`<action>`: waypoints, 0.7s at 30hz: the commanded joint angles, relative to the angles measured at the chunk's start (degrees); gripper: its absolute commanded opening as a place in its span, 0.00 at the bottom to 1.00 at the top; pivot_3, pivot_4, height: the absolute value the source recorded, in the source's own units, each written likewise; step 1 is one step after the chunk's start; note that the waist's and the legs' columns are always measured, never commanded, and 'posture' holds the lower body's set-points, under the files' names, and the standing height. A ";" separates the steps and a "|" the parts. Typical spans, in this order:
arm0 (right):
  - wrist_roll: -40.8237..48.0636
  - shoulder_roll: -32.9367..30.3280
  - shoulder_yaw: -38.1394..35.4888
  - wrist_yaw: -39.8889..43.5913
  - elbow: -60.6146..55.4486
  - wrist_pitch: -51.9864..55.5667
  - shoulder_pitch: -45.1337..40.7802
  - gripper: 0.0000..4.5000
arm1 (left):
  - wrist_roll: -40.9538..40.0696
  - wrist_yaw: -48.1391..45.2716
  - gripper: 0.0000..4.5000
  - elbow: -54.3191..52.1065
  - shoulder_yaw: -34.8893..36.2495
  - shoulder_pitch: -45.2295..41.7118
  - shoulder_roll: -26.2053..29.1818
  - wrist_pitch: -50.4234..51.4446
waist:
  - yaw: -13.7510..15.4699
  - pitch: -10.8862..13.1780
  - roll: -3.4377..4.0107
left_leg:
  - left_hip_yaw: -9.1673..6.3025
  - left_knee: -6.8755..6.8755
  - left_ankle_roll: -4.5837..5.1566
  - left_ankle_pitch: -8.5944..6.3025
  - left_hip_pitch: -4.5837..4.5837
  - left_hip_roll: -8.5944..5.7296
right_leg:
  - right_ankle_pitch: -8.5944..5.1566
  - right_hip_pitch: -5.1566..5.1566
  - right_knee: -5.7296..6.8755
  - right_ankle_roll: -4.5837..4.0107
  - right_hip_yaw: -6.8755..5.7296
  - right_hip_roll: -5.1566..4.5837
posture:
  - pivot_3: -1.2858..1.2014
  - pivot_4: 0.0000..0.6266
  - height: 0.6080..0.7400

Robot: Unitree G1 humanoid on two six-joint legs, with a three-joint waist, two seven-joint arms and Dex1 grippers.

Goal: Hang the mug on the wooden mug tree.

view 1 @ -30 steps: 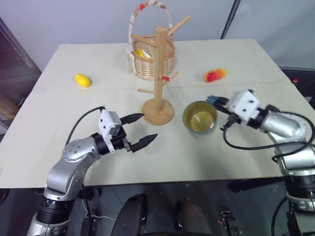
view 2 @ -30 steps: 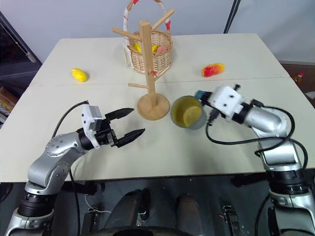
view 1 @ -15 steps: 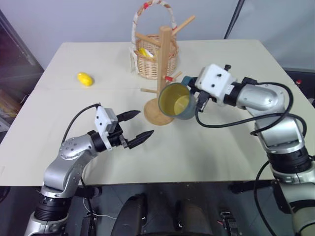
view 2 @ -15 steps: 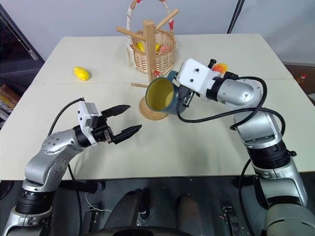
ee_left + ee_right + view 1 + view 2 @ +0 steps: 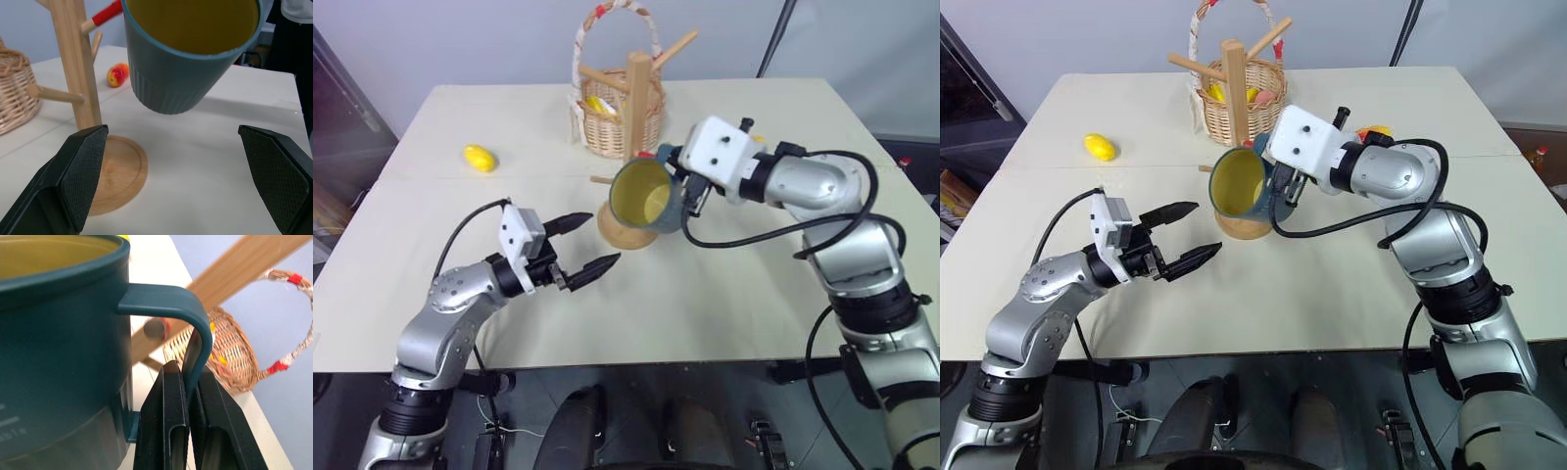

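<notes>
Right tool [image 5: 188, 396] pinches the handle of the dark blue ceramic mug [image 5: 644, 194], held airborne beside the light wooden mug tree [image 5: 634, 108], loop facing a peg. Left tool [image 5: 585, 248] wide, idle, near.

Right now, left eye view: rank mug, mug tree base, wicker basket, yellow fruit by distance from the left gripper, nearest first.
From the left gripper, open and empty:
1. mug tree base: just ahead, to its right.
2. mug: held up in the right gripper, over the base; close call with the base.
3. yellow fruit: far left of the table.
4. wicker basket: at the back, behind the tree.
</notes>
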 commanded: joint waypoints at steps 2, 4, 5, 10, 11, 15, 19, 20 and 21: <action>-1.30 0.59 0.56 -0.13 -1.44 0.55 -2.86 0.01 | -1.94 0.43 1.00 -1.85 2.23 -1.79 0.38 0.24 | -0.05 0.00 0.00 | 0.00 0.00 0.00 0.00 0.00 0.00 | 0.00 0.00 0.00 0.00 0.00 0.00 | 0.52 0.24 1.00; -1.63 1.03 1.02 -0.32 -1.03 1.00 -3.45 0.01 | -2.58 0.56 1.00 -2.25 2.56 -2.10 0.56 0.67 | -0.07 0.00 0.00 | 0.00 0.00 0.00 0.00 0.00 0.00 | 0.00 -0.01 0.03 0.01 0.00 0.01 | 0.52 0.24 1.00; -1.83 1.18 1.24 -0.37 -0.77 1.21 -3.71 0.01 | -2.86 0.56 1.00 -2.48 2.70 -2.22 0.65 0.92 | -0.11 0.00 0.00 | 0.00 0.00 0.00 0.00 0.01 0.00 | 0.01 -0.01 0.03 0.01 0.00 0.02 | 0.52 0.24 1.00; -3.01 1.52 2.14 -0.75 0.83 1.59 -4.29 0.01 | -5.53 1.30 1.00 -4.06 3.88 -2.88 0.64 2.70 | -0.13 0.00 0.00 | 0.00 0.00 0.00 0.00 0.01 0.00 | 0.01 0.00 0.03 0.02 0.00 0.03 | 0.52 0.24 1.00; -3.25 1.68 2.23 -0.83 1.25 1.50 -4.35 0.01 | -6.08 1.53 1.00 -4.39 4.14 -3.11 0.70 3.11 | -0.13 0.00 0.00 | 0.00 0.00 0.00 0.00 0.01 0.00 | 0.01 0.00 0.03 0.02 0.00 0.03 | 0.52 0.24 1.00; -3.81 2.15 2.63 -0.77 2.26 1.04 -4.51 0.01 | -7.44 2.09 1.00 -5.06 4.75 -3.84 0.91 4.14 | -0.18 0.00 0.00 | 0.00 0.00 0.00 0.01 0.01 0.00 | 0.01 -0.01 0.05 0.02 0.00 0.05 | 0.52 0.24 1.00; -4.75 2.84 3.33 -1.11 3.69 0.24 -4.78 0.01 | -8.42 2.29 1.00 -5.61 4.90 -5.02 1.09 4.86 | -0.25 0.00 0.00 | 0.01 0.01 -0.01 0.01 0.02 0.00 | 0.01 0.00 0.06 0.02 0.01 0.17 | 0.52 0.24 1.00; -4.91 3.02 3.34 -1.15 3.88 0.10 -4.84 0.01 | -8.64 2.37 1.00 -5.70 4.93 -5.24 1.12 5.01 | -0.26 0.00 0.00 | 0.01 0.01 -0.01 0.01 0.02 0.00 | 0.01 0.00 0.06 0.03 0.01 0.19 | 0.52 0.24 1.00; -5.07 3.24 3.33 -1.19 4.09 -0.09 -4.92 0.01 | -8.81 2.42 1.00 -5.73 4.95 -5.48 1.14 5.14 | -0.25 0.00 0.00 | 0.01 0.01 -0.01 0.01 0.02 0.00 | 0.01 0.00 0.07 0.03 0.01 0.20 | 0.52 0.24 1.00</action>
